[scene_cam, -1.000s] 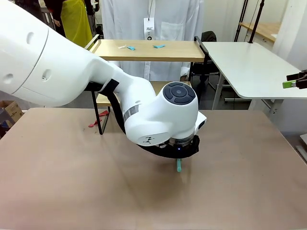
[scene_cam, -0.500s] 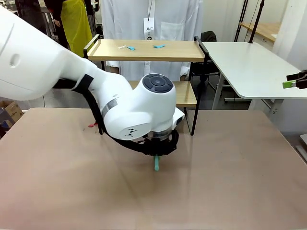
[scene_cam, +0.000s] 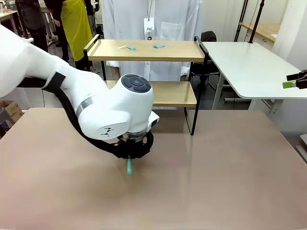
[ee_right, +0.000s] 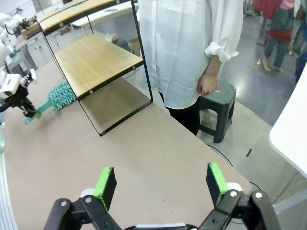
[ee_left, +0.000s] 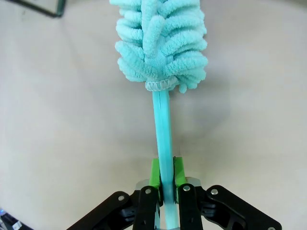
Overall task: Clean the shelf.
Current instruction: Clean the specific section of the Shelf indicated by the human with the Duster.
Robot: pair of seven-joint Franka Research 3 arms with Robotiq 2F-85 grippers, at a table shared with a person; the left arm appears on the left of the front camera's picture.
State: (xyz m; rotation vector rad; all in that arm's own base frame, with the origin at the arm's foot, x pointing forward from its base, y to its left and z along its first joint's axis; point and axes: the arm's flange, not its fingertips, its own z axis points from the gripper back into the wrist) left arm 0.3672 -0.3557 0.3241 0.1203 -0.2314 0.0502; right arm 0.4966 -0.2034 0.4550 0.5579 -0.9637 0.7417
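Note:
The shelf (scene_cam: 177, 51) stands at the table's far side, with small teal and white scraps (scene_cam: 130, 48) on its top board. My left gripper (ee_left: 166, 173) is shut on the thin handle of a teal fluffy duster (ee_left: 163, 43), which lies low over the tan table in front of the shelf. From the front, the handle's end (scene_cam: 128, 167) pokes out under my left wrist. The right wrist camera shows the shelf (ee_right: 96, 62) with the duster (ee_right: 60, 96) beside its lower board. My right gripper (ee_right: 160, 183) hangs open and holds nothing, off the table's right side (scene_cam: 293, 82).
A person in a white coat (scene_cam: 151, 19) stands behind the shelf, hands at their sides. A white table (scene_cam: 249, 67) sits at the far right. A grey stool (ee_right: 218, 110) stands on the floor beside the person. The tan table (scene_cam: 225, 172) has free room on the right.
My left arm has swung left across the table, carrying the duster with it. The right gripper has not moved.

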